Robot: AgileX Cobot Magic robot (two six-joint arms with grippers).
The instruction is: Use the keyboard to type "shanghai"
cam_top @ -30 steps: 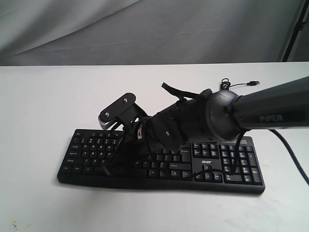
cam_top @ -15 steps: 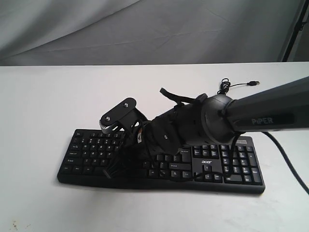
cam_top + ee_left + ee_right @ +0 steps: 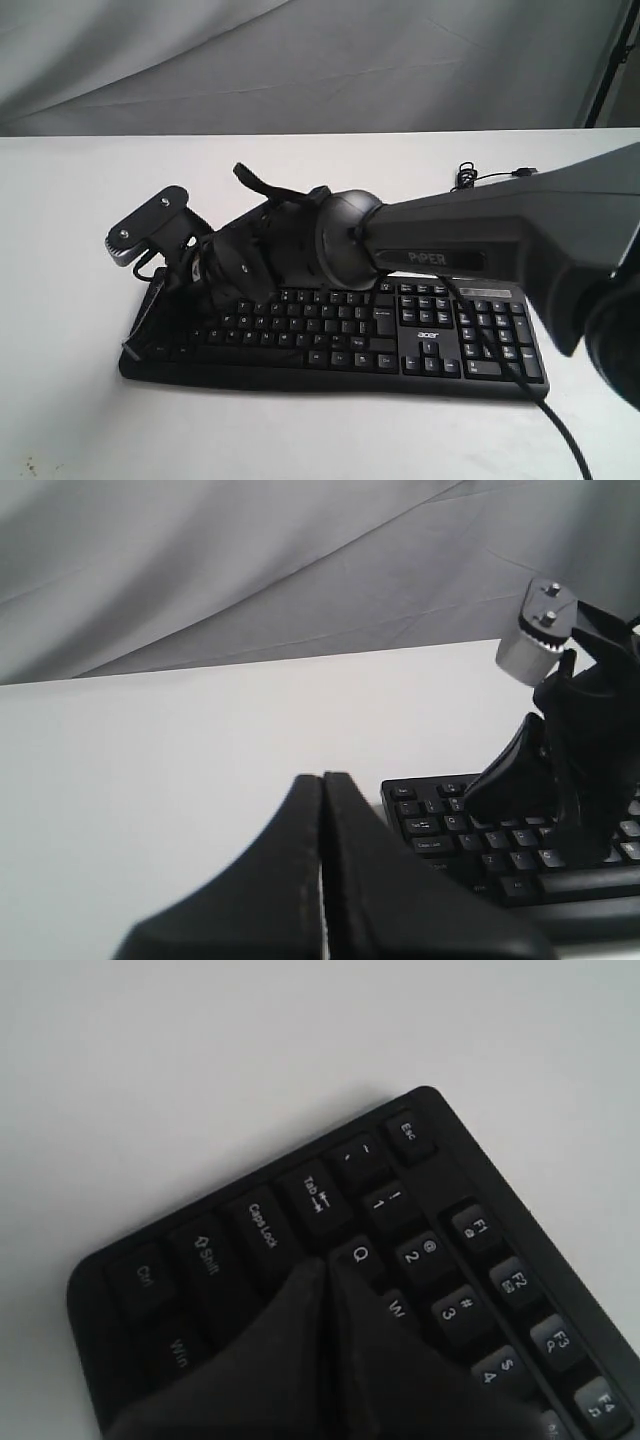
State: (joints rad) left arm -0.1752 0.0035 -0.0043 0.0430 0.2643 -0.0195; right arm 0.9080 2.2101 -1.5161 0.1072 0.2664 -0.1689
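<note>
You have one keyboard [image 3: 440, 335] on one bench [image 3: 80, 200] and one thin cable [image 3: 480, 177] with a plug. You can count two claws, the right claw [image 3: 325, 1270] and the left claw [image 3: 322, 780]. The exterior view shows one arm [image 3: 480, 240] and one grey cloth [image 3: 300, 60].

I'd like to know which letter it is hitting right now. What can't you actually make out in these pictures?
- Key under the right gripper: in the right wrist view its shut tips cover it, beside Caps Lock and Q on the keyboard.
- Whether it presses down: no view tells.
- Left-hand keys: in the exterior view the right arm hides them, and the legends are too small.
- Keyboard's far end: the left wrist view's edge cuts it off.
</note>
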